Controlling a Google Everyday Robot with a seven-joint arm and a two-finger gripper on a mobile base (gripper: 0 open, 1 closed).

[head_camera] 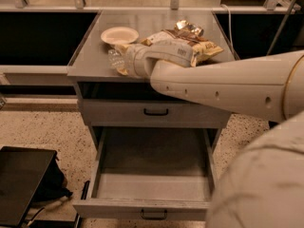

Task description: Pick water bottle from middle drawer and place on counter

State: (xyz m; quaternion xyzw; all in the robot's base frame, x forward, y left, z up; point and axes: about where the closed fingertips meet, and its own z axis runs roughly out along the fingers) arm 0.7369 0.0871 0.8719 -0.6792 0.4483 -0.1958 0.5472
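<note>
The water bottle [114, 59], small, clear and crinkled, is at the tip of my gripper [120, 63], low over the front left part of the counter [156, 22]. The gripper is shut on the bottle; the wrist hides most of it. My white arm reaches in from the right across the cabinet's front. The middle drawer [153, 183] is pulled wide open below, and nothing shows inside it.
A white bowl [119, 34] stands just behind the bottle. A yellow-brown chip bag [202, 45] lies on the counter's right half. The shallower drawer [156, 112] above is shut. A black object [21, 184] sits on the floor at left. My body fills the lower right.
</note>
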